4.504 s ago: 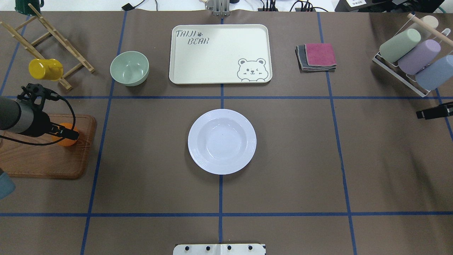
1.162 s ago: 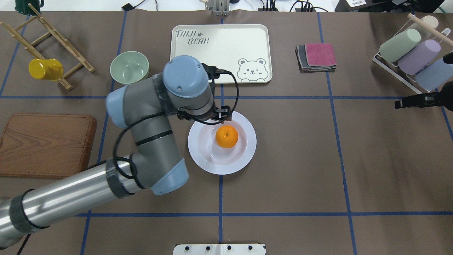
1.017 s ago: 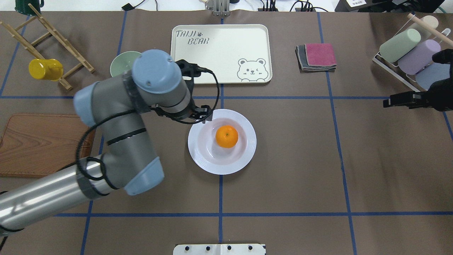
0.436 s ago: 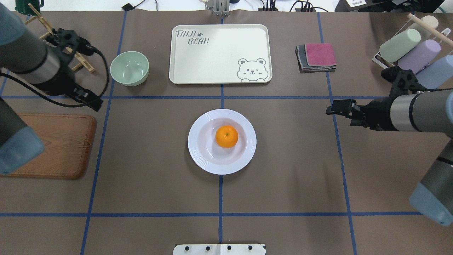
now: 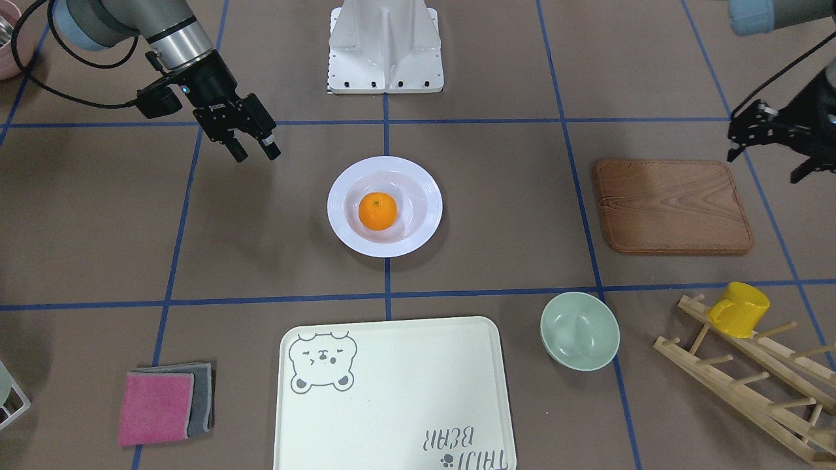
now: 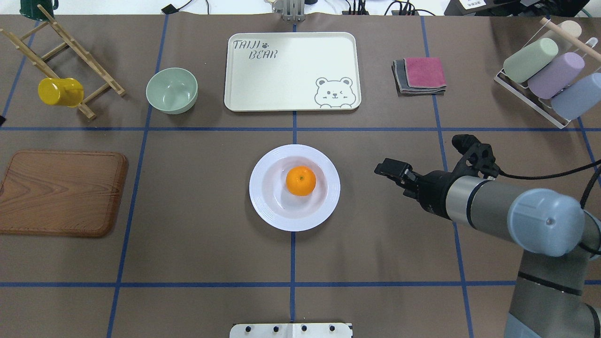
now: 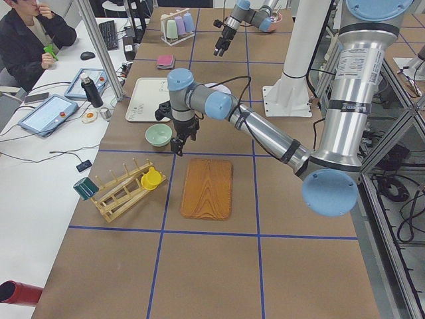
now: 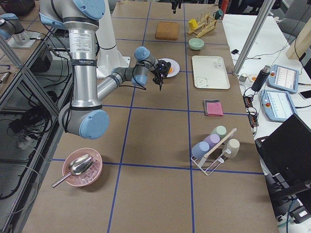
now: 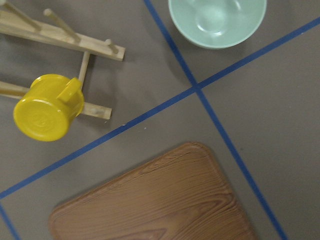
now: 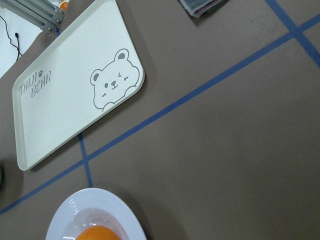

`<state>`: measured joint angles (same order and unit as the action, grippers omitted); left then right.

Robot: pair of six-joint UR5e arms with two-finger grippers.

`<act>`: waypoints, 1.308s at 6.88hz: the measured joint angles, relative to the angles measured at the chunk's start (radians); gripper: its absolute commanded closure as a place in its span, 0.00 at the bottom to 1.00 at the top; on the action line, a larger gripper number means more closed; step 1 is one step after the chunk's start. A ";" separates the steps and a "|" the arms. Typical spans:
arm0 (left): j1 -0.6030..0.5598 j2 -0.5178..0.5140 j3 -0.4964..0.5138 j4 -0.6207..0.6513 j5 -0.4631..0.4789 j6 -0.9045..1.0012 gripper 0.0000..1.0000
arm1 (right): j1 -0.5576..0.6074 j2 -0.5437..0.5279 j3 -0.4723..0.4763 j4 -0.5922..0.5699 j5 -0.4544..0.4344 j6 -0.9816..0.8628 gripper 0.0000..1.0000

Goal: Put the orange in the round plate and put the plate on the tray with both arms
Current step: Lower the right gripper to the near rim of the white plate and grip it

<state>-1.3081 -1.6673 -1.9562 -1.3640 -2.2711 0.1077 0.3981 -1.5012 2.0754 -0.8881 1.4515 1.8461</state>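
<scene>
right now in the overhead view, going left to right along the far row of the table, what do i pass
yellow cup → bowl → tray → cloths → pastel cups

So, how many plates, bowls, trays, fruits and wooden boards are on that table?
Plates: 1, the round plate
Bowls: 2, the pale-green bowl and the pink bowl
Trays: 1, the tray
Fruits: 1, the orange
Boards: 1, the wooden board
Total: 6
</scene>
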 measured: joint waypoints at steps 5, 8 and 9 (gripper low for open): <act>-0.369 0.068 0.302 -0.047 -0.079 0.359 0.01 | -0.271 0.049 -0.018 0.000 -0.371 0.263 0.00; -0.379 0.098 0.293 -0.051 -0.083 0.362 0.01 | -0.319 0.185 -0.196 -0.001 -0.436 0.420 0.01; -0.380 0.114 0.276 -0.051 -0.084 0.362 0.01 | -0.316 0.196 -0.218 -0.004 -0.439 0.430 0.02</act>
<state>-1.6882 -1.5529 -1.6800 -1.4153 -2.3546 0.4700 0.0823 -1.3051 1.8575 -0.8920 1.0129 2.2760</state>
